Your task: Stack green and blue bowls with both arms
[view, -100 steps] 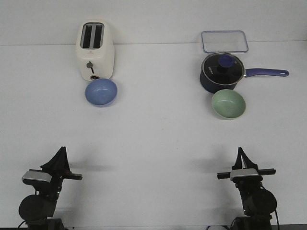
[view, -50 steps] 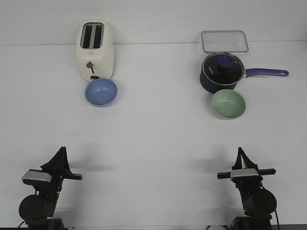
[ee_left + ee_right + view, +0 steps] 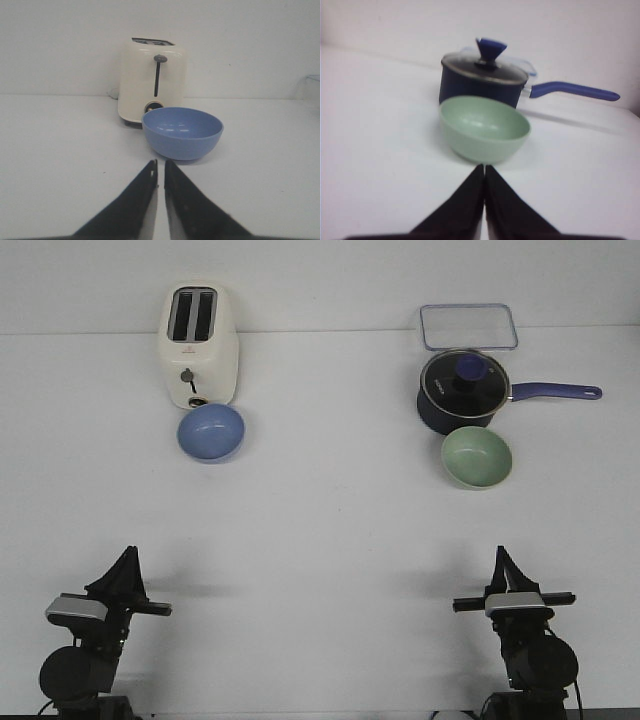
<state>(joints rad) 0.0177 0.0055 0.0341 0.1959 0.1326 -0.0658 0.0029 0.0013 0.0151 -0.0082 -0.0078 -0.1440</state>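
Note:
The periwinkle blue bowl (image 3: 211, 432) sits upright on the table just in front of the toaster; it also shows in the left wrist view (image 3: 182, 132). The pale green bowl (image 3: 477, 457) sits upright just in front of the saucepan; it also shows in the right wrist view (image 3: 484, 128). My left gripper (image 3: 128, 556) is shut and empty at the near left, far from the blue bowl; its tips (image 3: 160, 163) show a hair's gap. My right gripper (image 3: 499, 558) is shut and empty at the near right; its tips (image 3: 484, 167) are pressed together.
A cream toaster (image 3: 198, 345) stands at the back left. A dark navy saucepan (image 3: 463, 390) with a glass lid and a long handle pointing right stands at the back right, with a clear plastic container (image 3: 468, 326) behind it.
The right arm has shifted very slightly; nothing else has moved.

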